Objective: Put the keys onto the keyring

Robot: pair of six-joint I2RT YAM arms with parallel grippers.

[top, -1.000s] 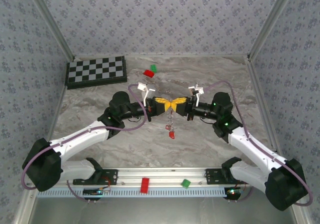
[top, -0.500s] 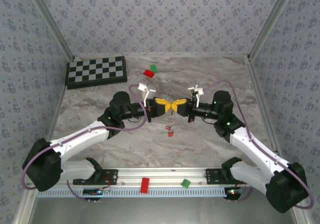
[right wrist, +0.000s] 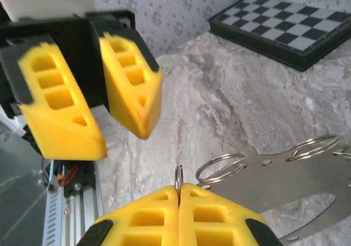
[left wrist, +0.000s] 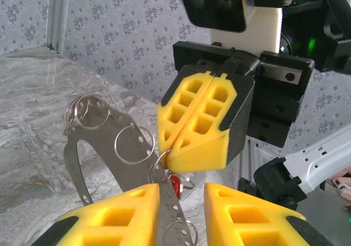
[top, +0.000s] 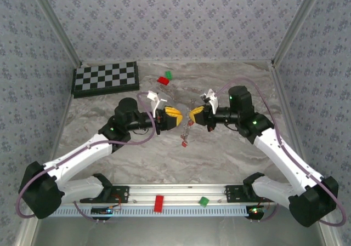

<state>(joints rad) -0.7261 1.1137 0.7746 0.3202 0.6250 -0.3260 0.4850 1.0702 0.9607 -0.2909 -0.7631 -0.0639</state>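
While the right end effector (top: 192, 116) is clenched, its yellow fingers pressed flat together on a small split ring of the keyring (left wrist: 101, 142), the left end effector (top: 176, 118) faces it from just beside. The left one is released, with its two yellow fingers standing apart.

From the left wrist, the keyring shows as a dull grey band bent into a loop. It is pierced with small holes and carries several silvery split rings. One limb of the band runs down through the gap between the left fingers; whether it touches either of them cannot be told. A key (left wrist: 174, 184) with a red head hangs by the band just under the right fingertips.

From above, the keyring dangles between the two end effectors over the middle of the marbled tabletop (top: 230, 153), the red key at its lowest end. Whether that key rests on the surface cannot be told. A chessboard (top: 105, 78) lies at the far left corner, and a red block (top: 163, 80) and a green block (top: 168, 74) sit close together beyond the end effectors.
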